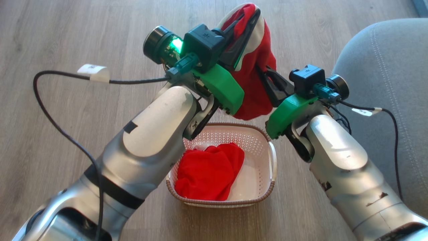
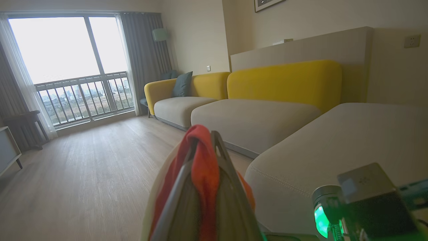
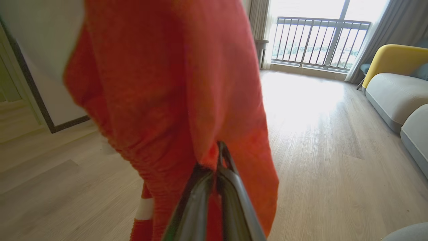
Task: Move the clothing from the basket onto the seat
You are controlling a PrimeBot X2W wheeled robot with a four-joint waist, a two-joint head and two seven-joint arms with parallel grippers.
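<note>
- Holding the red-white garment (image 1: 250, 83) at 12 o'clock above the basket (image 1: 259, 142), our left jaws are clamped on its top fold and our right jaws are pinched tight on a lower fold.
- Soft, light and limp, we judge; it will sag, so bunched folds grip best.
- A plain red garment (image 1: 207, 174) lies crumpled in the basket at 6 o'clock; the grey seat (image 1: 384, 83) is at 3 o'clock.

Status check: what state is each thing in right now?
Left pincer: shut on red-and-white garment.
Right pincer: shut on it too.
Red-and-white garment: held up over the basket.
Plain red garment: crumpled in the basket.
Basket: upright on floor.
Seat: no clothing on visible part.
</note>
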